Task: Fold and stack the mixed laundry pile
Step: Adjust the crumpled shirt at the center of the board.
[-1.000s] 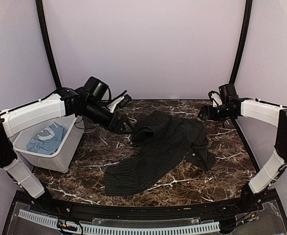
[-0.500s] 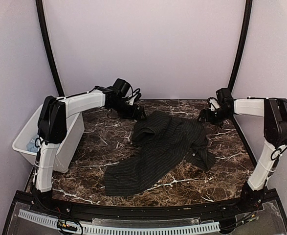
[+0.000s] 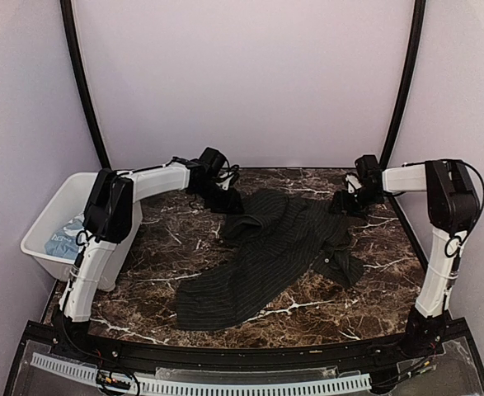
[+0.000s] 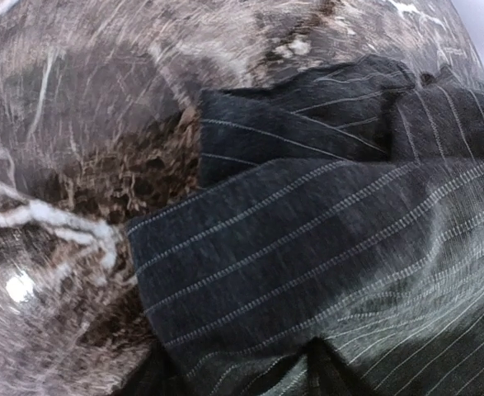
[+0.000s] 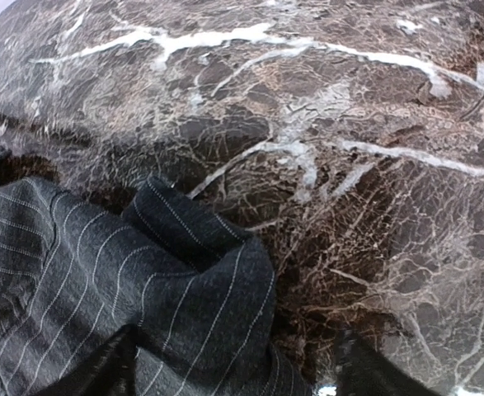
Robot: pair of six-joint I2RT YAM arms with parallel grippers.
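The black pinstriped shirt is spread, rumpled, across the middle of the marble table, with one sleeve trailing toward the near-left edge. The left pincer is lowered at the shirt's far-left corner. In the left wrist view its fingers are seen apart, with a fold of the striped cloth lying between them; no pinch on the cloth can be made out. The right pincer is set at the shirt's far-right corner. In the right wrist view its fingers are spread wide, and a folded edge of the cloth is reached between them, nearer the left finger, with bare table under the rest of the gap. The light blue T-shirt is seen bunched inside the white bin at the table's left edge, well apart from both pincers.
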